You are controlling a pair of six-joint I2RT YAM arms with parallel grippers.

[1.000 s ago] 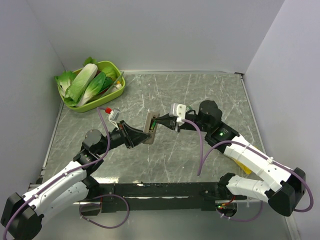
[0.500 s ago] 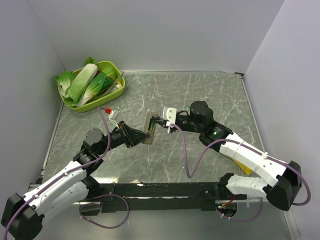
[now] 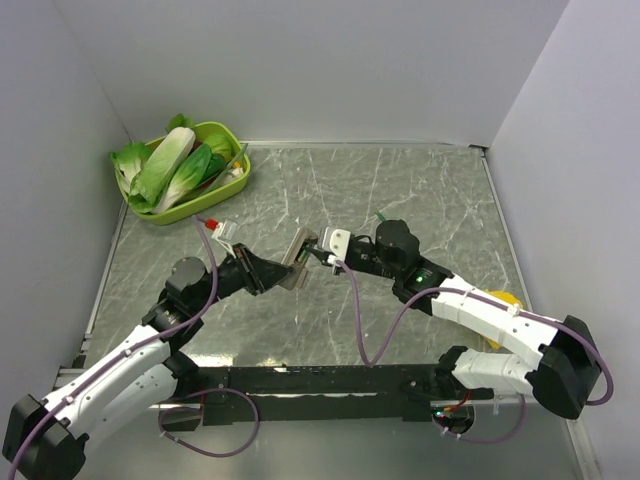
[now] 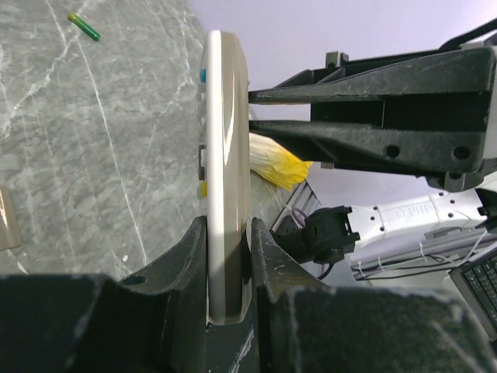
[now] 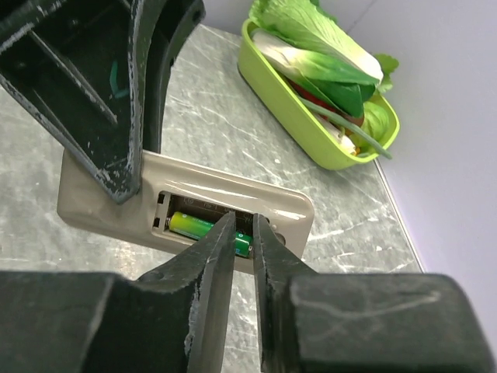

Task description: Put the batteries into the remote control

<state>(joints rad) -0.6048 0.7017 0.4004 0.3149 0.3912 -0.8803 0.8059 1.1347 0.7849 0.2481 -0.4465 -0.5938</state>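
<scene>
Pointing upper right, remote control stands on edge, clamped by left gripper. Right gripper, barely parted, sits at battery; grip unclear.

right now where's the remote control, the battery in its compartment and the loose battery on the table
remote control (image 4: 225, 155): left wrist view, middle of its side edge
battery in the compartment (image 5: 189, 225): right wrist view, its exposed yellow-green end
loose battery (image 4: 83, 26): left wrist view, middle of the stick
</scene>
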